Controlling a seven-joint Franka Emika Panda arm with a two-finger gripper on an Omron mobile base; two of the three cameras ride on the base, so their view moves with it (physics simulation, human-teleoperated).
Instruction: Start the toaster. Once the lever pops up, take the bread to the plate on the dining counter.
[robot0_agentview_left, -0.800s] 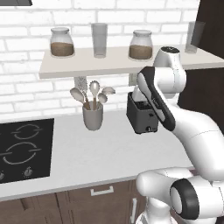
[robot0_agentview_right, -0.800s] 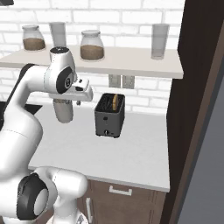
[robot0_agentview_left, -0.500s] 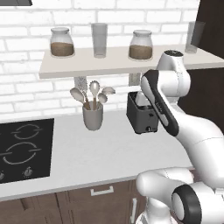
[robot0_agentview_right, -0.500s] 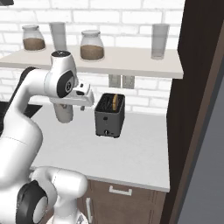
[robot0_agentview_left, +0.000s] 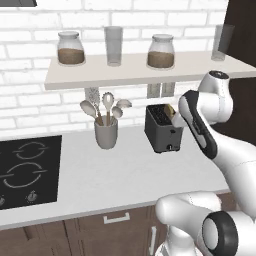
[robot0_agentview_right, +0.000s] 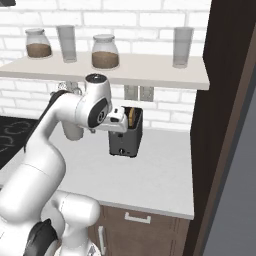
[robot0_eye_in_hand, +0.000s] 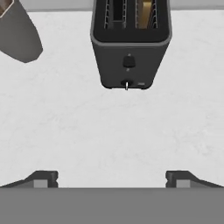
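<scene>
Gripper (robot0_eye_in_hand: 112, 178) spread wide, holding nothing, above counter (robot0_eye_in_hand: 112, 131) | toaster (robot0_eye_in_hand: 130, 43) ahead, apart | bread (robot0_eye_in_hand: 145, 12) in its right slot | utensil cup (robot0_agentview_left: 106, 134) left

A home kitchen: black cooktop (robot0_agentview_left: 27, 170), utensil cup (robot0_agentview_left: 106, 134), toaster (robot0_agentview_left: 161, 128) and shelf (robot0_agentview_left: 135, 67) jars against white brick.

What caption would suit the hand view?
Open gripper looks down at the toaster on the white counter, bread in one slot.

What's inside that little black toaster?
One slot of the toaster holds a tan slice of bread, its top edge showing. The other slot looks dark; the slice's lower part is hidden inside.
</scene>
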